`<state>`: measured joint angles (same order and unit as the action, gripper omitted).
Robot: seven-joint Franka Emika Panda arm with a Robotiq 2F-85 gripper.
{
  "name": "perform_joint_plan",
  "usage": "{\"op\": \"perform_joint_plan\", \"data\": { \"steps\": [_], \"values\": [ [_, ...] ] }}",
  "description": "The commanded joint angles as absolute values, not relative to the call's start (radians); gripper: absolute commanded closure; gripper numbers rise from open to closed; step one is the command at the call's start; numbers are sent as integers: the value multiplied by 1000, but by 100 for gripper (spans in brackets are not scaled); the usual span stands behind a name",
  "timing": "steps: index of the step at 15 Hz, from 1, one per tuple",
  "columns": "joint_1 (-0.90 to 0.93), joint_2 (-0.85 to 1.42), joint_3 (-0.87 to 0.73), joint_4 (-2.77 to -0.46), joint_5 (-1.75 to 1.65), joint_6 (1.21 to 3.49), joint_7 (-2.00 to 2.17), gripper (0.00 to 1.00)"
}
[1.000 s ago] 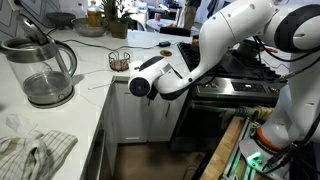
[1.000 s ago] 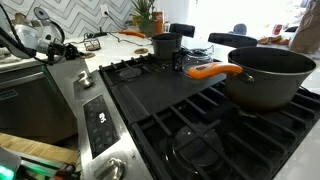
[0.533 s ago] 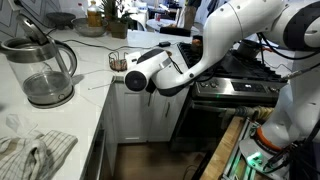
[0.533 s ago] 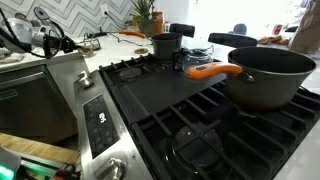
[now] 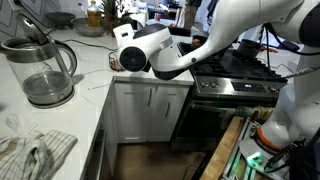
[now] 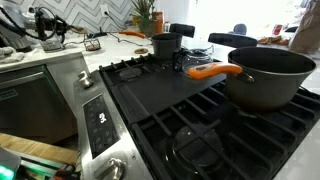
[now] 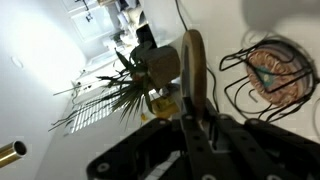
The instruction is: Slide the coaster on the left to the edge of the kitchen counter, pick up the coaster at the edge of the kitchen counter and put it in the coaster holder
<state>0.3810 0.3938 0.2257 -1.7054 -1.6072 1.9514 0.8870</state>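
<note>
- The arm (image 5: pixel 215 45) is showing glossy white, rounded shells in an exterior view.
- Dark grey rings are separating the white segments at the joints.
- The wrist segment (image 5: pixel 135 50) is ending in a round white housing with a dark circular face.
- The base column (image 5: pixel 285 125) is presenting as bulky and white, and a green light is glowing low beside it.
- The hand (image 7: pixel 197 125) is appearing matt black, blocky and angular in the wrist view.
- Black cables (image 6: pixel 15 40) are looping near the hand in an exterior view.
- Screws and markings are proving too small to read.
</note>
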Motion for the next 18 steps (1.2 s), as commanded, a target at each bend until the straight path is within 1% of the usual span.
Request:
{"op": "perform_joint_plan", "data": {
  "steps": [1,4,5,18],
  "values": [
    [372,397,238,-1682,-1627,1950,878,87],
    [372,398,237,-1669,-1641,1954,872,87],
    [372,399,237,-1669,-1642,1954,872,97],
    [300,552,200,-1554,-1803,2264,806,97]
  ]
}}
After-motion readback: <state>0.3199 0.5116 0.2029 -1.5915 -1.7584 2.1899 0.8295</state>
